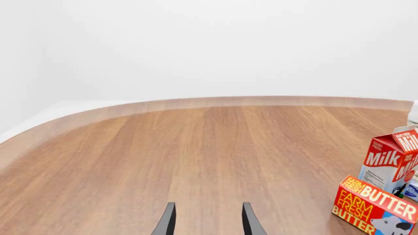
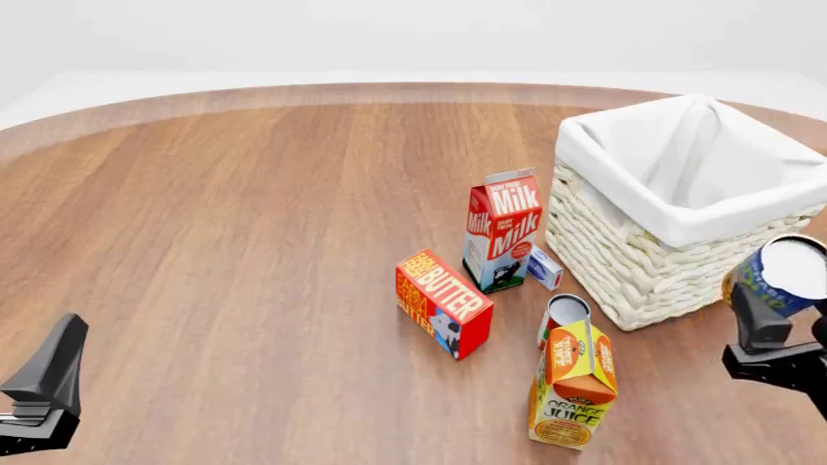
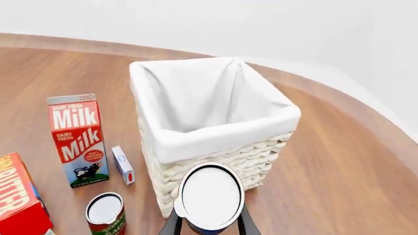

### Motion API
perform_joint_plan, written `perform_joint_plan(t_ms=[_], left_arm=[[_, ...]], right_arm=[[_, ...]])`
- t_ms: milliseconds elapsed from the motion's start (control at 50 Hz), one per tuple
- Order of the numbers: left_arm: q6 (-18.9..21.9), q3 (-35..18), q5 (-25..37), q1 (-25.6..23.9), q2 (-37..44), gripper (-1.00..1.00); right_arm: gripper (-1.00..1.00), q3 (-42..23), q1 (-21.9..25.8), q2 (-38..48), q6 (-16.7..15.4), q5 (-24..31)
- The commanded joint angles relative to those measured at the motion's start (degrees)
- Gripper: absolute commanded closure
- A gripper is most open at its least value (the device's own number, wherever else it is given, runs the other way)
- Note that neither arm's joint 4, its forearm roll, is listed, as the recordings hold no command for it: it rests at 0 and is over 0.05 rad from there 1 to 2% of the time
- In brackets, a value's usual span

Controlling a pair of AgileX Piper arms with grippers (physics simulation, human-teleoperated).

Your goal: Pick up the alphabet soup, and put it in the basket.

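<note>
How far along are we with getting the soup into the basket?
Pickup looks done: the right tool grips the alphabet soup, lifted off the table beside the basket. Left to do: carry it over the cloth-lined rim and release. The left tool is open and holds nothing.

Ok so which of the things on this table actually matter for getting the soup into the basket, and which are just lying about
Belongs to the job:
alphabet soup, held between the right gripper fingers
basket

Just lying about:
milk carton
butter box
orange juice carton
red-and-white can
small white box
</note>
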Motion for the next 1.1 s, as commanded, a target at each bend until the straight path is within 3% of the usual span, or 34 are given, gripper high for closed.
perform_joint_plan(t_ms=[20, 360, 1100], left_arm=[[0.0, 0.0, 0.0, 0.0, 0.0, -1.00], [0.0, 0.0, 0.0, 0.0, 0.0, -1.00], [0.0, 0.0, 0.0, 0.0, 0.0, -1.00]], right_arm=[[1.00, -3.7, 0.3, -4.5, -0.2, 4.3], [1.00, -8.3, 0.7, -6.1, -1.1, 6.8], [1.00, -17.5, 2.5, 1.1, -2.9, 2.9]])
